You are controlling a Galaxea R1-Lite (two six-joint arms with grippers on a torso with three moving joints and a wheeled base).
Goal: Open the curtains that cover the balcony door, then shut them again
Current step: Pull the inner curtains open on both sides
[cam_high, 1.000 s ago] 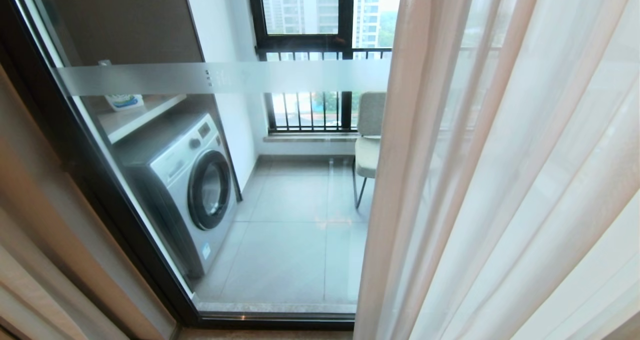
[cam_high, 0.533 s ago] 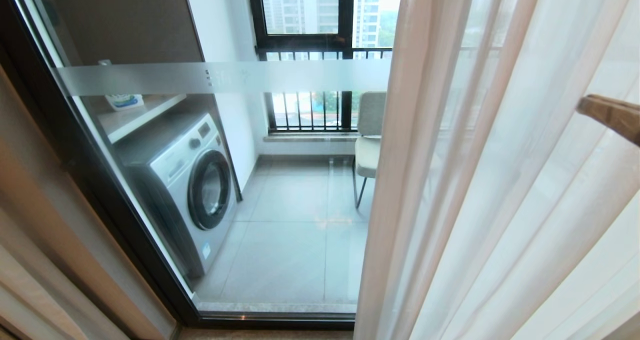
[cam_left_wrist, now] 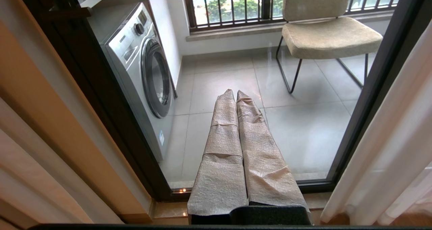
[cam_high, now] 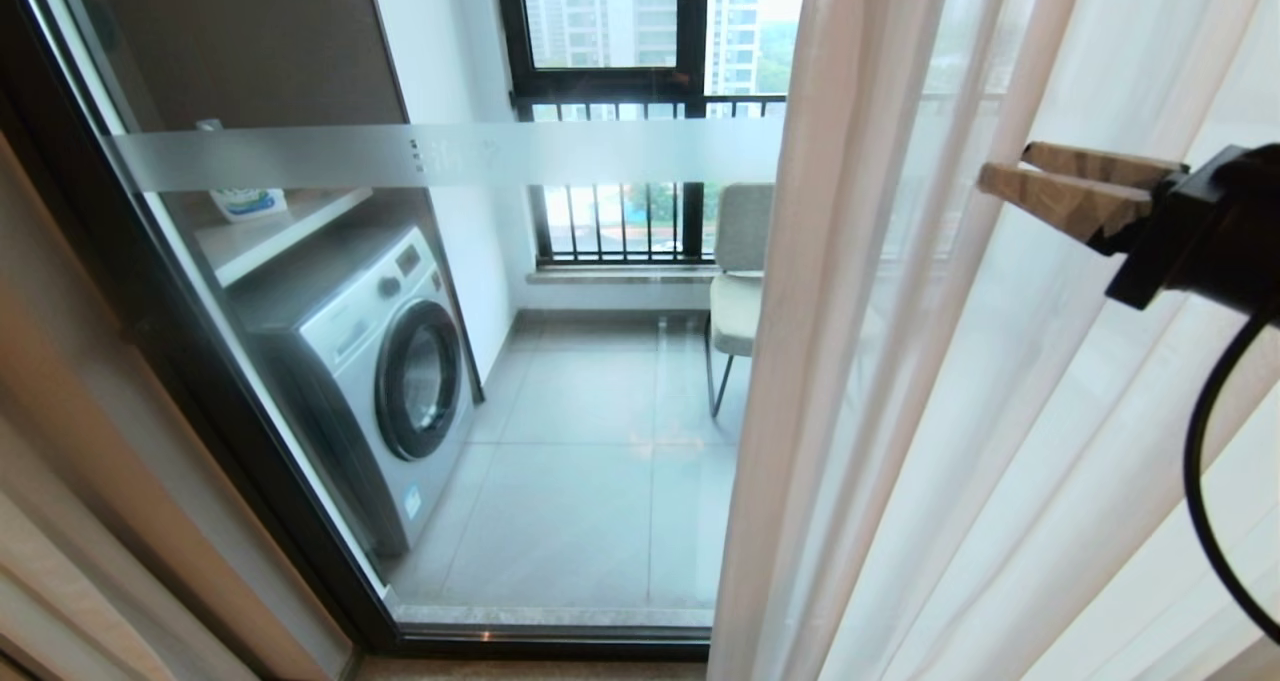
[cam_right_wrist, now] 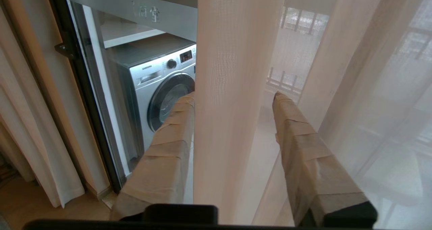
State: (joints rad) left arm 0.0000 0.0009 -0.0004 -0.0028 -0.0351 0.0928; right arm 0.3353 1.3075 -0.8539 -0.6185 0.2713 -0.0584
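Paper-wrapped and tan, the two fingers of the right gripper (cam_right_wrist: pixel 233 122) stand apart with a hanging fold of the sheer white pleated curtain (cam_right_wrist: pixel 233 88) passing between them, not yet pinched; I take that as lining up on the curtain's free edge so it can be gripped and dragged along. In the head view the same gripper (cam_high: pixel 1010 176) reaches in from the right, level with the frosted band. The left gripper (cam_left_wrist: pixel 236 98) hangs low before the glass, its two wrapped fingers pressed together on nothing (it looks parked). One sheer panel covers the right part of the opening; a heavier beige-tan woven curtain (cam_high: pixel 60 481) is bunched against the left jamb, which leaves the tall glass balcony door in its black metal frame (cam_high: pixel 200 361) bare across the left and middle. So the curtains stand open, and I judge the closing pull is what's being prepared. Beyond the glass I count one silver front-loading washing machine (cam_high: pixel 380 361), one padded beige chair on thin black legs (cam_high: pixel 738 301), and one black-barred window (cam_high: pixel 610 221) farthest off.
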